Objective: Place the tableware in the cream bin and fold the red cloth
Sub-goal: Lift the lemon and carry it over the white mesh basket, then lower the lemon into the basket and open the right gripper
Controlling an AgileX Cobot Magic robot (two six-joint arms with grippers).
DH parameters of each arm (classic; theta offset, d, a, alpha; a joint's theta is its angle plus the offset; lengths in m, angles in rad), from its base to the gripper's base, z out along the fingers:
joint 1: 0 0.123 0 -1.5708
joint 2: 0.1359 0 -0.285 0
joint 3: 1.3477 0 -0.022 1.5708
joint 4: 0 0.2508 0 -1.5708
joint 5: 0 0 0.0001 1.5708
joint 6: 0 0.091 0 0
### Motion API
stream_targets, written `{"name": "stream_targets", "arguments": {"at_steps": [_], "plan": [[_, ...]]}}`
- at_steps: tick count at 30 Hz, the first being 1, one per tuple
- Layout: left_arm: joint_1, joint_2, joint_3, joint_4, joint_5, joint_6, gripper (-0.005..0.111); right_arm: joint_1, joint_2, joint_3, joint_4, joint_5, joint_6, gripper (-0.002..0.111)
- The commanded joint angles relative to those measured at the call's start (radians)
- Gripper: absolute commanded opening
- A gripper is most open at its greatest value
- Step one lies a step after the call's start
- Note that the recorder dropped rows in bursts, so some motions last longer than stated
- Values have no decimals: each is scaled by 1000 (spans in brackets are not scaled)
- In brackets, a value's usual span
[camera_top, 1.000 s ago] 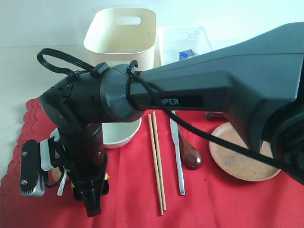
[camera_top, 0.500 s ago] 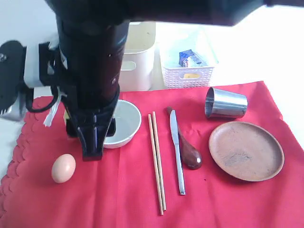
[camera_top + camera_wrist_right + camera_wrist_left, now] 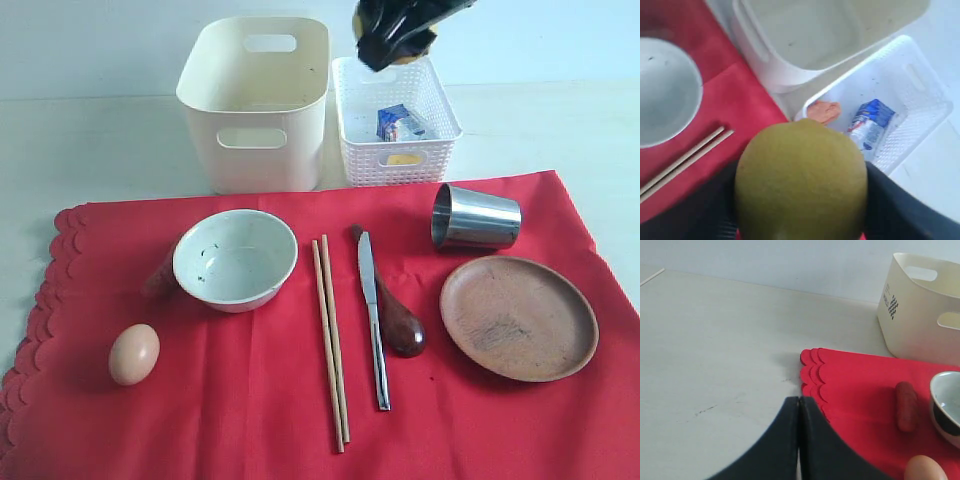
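The red cloth [image 3: 250, 420] lies flat under the tableware: pale bowl [image 3: 235, 260], two chopsticks [image 3: 330, 340], steel knife [image 3: 372, 320], dark wooden spoon [image 3: 400, 325], steel cup [image 3: 475, 217] on its side, and wooden plate [image 3: 518, 317]. The cream bin [image 3: 255, 110] stands behind the cloth. My right gripper [image 3: 398, 40] hangs above the white basket, shut on a yellow-green lemon [image 3: 801, 182]. My left gripper [image 3: 799, 401] is shut with nothing in it, well above the bare table by the cloth's scalloped corner [image 3: 812, 370]; the exterior view does not show it.
The white lattice basket [image 3: 400, 165] beside the bin holds a blue-white milk carton [image 3: 871, 122] and an orange piece of food [image 3: 824, 111]. An egg [image 3: 134, 354] and a reddish sausage [image 3: 906, 406] lie on the cloth left of the bowl.
The right arm, which hung low over the cloth's left side, has risen and swung back right with the lemon; only its gripper shows above the basket, uncovering bowl and egg.
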Motion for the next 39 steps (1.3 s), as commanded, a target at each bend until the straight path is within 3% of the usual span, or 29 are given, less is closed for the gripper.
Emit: {"name": "stream_targets", "arguments": {"at_steps": [1, 8, 21, 32, 39], "plan": [[-4, -6, 0, 1, -11, -3, 0, -166, 25, -2, 124, -134, 7, 0], [-4, -6, 0, 1, -11, -3, 0, -305, 189, -2, 313, -230, -16, 0], [-4, -6, 0, 1, -11, -1, 0, -301, 463, -7, 535, -533, -214, 0], [-4, -6, 0, 1, -11, -3, 0, -301, 626, -230, 653, -421, -262, 1], [-4, -6, 0, 1, -11, -1, 0, -301, 666, -255, 653, -377, -262, 20]]}}
